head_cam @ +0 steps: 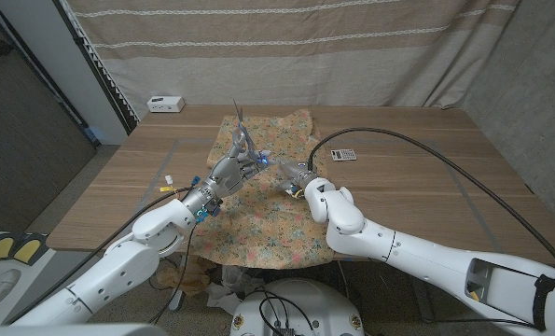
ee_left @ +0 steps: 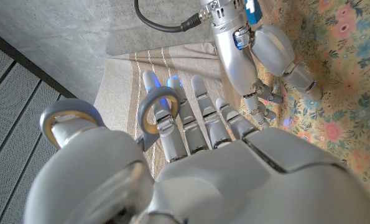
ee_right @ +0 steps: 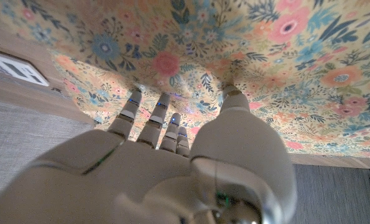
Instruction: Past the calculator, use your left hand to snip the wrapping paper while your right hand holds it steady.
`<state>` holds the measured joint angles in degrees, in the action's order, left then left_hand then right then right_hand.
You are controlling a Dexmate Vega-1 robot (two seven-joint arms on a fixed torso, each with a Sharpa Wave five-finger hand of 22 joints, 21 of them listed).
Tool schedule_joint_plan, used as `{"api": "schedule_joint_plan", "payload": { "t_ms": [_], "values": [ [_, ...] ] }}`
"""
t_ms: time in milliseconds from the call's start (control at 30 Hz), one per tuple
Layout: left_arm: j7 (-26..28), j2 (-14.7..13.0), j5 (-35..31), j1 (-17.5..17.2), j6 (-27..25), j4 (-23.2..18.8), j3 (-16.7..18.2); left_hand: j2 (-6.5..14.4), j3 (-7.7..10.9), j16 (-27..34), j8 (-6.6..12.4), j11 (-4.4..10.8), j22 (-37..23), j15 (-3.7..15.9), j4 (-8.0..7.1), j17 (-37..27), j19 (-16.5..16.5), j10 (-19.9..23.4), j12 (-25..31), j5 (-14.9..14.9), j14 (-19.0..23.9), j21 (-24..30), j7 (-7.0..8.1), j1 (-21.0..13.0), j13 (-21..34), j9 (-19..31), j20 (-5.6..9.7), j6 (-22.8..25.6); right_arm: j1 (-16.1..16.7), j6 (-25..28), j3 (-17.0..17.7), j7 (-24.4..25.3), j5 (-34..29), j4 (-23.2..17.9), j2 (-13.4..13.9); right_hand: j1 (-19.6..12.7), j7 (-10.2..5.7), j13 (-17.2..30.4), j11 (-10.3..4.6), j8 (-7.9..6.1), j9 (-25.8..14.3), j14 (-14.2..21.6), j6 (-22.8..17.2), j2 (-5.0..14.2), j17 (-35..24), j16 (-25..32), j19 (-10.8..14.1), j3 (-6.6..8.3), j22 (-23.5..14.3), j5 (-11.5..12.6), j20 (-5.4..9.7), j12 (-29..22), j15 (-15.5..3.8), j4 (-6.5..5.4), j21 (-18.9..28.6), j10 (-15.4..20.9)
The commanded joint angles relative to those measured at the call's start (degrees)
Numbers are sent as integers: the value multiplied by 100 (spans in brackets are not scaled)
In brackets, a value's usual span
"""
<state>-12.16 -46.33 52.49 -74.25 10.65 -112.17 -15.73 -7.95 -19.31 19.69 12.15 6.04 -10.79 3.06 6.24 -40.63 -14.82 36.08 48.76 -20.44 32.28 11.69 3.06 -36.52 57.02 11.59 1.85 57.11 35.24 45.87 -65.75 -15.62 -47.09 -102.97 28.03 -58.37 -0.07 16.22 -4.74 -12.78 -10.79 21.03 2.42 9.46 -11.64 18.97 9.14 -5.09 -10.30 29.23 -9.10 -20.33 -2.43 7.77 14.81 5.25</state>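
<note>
At the far left of the wooden table (head_cam: 426, 168), near its back edge, sits a small white box (head_cam: 165, 104). Moving right, the left robot hand (head_cam: 232, 172) is raised over the floral wrapping paper (head_cam: 258, 219) and grips a pair of scissors (head_cam: 241, 140), whose blades point up and away from the robot; the left wrist view shows its fingers (ee_left: 172, 118) threaded through the grey handle loops (ee_left: 66, 118). The wrapping paper lies spread across the middle of the table, from the back down over the near edge. Just right of the scissors, the right robot hand (head_cam: 294, 177) presses down on the paper, and the right wrist view shows its fingertips (ee_right: 163, 102) touching the flowered sheet, grasping nothing. Further right, just beyond the paper's edge, the calculator (head_cam: 345, 155) rests on bare wood beside a black cable (head_cam: 417, 145) that arcs over the table.
</note>
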Motion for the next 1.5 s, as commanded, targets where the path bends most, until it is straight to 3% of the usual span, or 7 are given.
{"api": "schedule_joint_plan", "payload": {
  "t_ms": [33, 300, 667, 833, 933, 1167, 1500],
  "values": [
    [25, -3, -12, -54, 48, -11, 24, 27, -2, -12, -8, 617, -14, 932, -31, 4, -25, 679, 66, -31, 44, -9, 21, -48, 11, 16, 13, 62, 31, -21, -22, 128, 121, 60, -19, -158, -2, -14, -5, -62, -22, 63, -126, -69, -27, 26, 75, 62, -27, -50, 86, -37, -961, 53, -36, 120],
    [14, -5, 1, -67, 60, 3, 37, 30, -2, -19, -20, 619, -14, 933, -34, 3, -25, 658, 65, -38, 52, -9, 33, -50, 12, 17, 13, 44, 64, -128, 21, 356, 218, 121, -30, -366, -32, -109, -135, -78, -20, 429, -405, 30, -130, 211, 125, 250, -18, -139, 189, -168, -1039, 39, -114, 690],
    [-42, 19, 13, -19, 62, 62, 14, 35, -2, -31, -27, 618, -14, 932, -39, 1, -25, 665, 72, -46, 52, -9, 44, -50, 6, 17, 18, 41, 251, -320, 197, 935, 343, 80, 1, -930, -411, 30, -452, -208, -23, 1001, -1270, 127, -560, 791, 371, 736, -38, -312, 416, -593, -1085, -12, -137, 1772],
    [-50, 44, 10, -3, 80, 83, 4, 38, -3, -37, -28, 619, -14, 932, -43, 0, -28, 666, 77, -51, 54, -8, 47, -49, 8, 18, 23, 44, 402, -531, 355, 1368, 438, 45, 30, -976, -671, 180, -611, -408, -39, 1162, -2145, 130, -815, 1128, 451, 854, -67, -535, 430, -936, -1092, -160, -128, 2566],
    [-57, 53, 14, 1, 89, 90, 2, 40, -2, -38, -29, 619, -14, 932, -45, 0, -29, 666, 77, -54, 60, -8, 51, -49, 5, 18, 23, 46, 483, -617, 434, 1596, 483, 55, 17, -1029, -851, 340, -629, -608, -54, 1412, -2939, 135, -955, 1402, 565, 948, -86, -686, 522, -1317, -1102, -219, -87, 3399],
    [-80, 70, 34, 0, 107, 111, 2, 44, -2, -45, -32, 620, -14, 932, -47, -1, -25, 665, 82, -59, 59, -9, 43, -50, 6, 18, 18, 43, 550, -751, 474, 1863, 453, 90, 17, -1215, -898, 497, -650, -808, -71, 1845, -3863, 140, -1081, 1693, 743, 1106, -121, -858, 510, -1810, -1122, -199, 1, 4389],
    [-105, 89, 30, 24, 123, 141, -10, 51, -1, -56, -32, 619, -14, 932, -53, -4, -28, 666, 91, -69, 66, -9, 51, -50, 7, 19, 22, 56, 687, -1051, 603, 2420, 390, 146, 38, -1368, -1025, 468, -627, -911, -90, 1968, -4382, 128, -1057, 1676, 839, 1211, -145, -932, 543, -1911, -1133, -145, 60, 4584]
  ]
}}
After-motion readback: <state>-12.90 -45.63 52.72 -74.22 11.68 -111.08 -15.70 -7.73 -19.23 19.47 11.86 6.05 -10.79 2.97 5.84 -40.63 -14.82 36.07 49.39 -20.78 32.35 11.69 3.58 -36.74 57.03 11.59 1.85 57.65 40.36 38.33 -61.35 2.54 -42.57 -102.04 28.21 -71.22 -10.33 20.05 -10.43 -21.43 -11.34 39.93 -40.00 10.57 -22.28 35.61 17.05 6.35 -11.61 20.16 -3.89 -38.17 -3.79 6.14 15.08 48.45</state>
